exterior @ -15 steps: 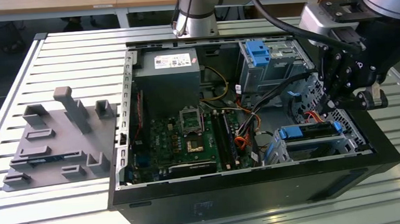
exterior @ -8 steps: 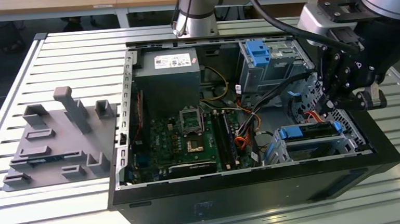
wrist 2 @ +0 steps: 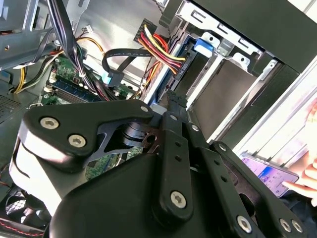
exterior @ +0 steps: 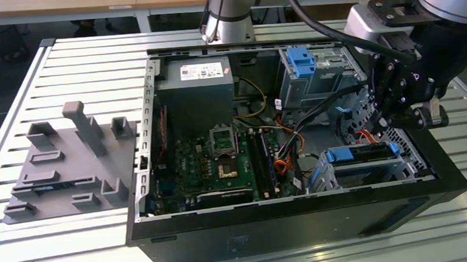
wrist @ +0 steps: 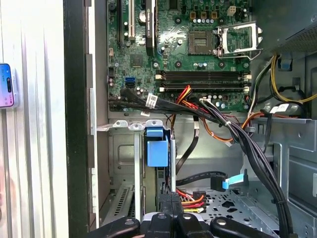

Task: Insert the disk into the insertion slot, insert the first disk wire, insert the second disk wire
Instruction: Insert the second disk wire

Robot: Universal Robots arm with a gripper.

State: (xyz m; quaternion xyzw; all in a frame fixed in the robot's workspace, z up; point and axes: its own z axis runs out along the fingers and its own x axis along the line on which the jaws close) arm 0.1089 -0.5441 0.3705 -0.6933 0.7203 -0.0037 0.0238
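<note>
Power supply label (exterior: 205, 70): white sticker with a red patch, print too small to read.
Motherboard (wrist: 198, 44): white markings, none legible.
Cable tag (wrist: 151, 101): white, print unreadable.
Phone screen (wrist: 6, 85): coloured blocks, no readable text.

A white slatted table (exterior: 66, 56) was seen to carry an opened black computer case (exterior: 304, 224) lying on its side towards the exterior view's right, a grey fixture plate (exterior: 65, 172) with upright blocks being set just beside it on the exterior view's left.
</note>
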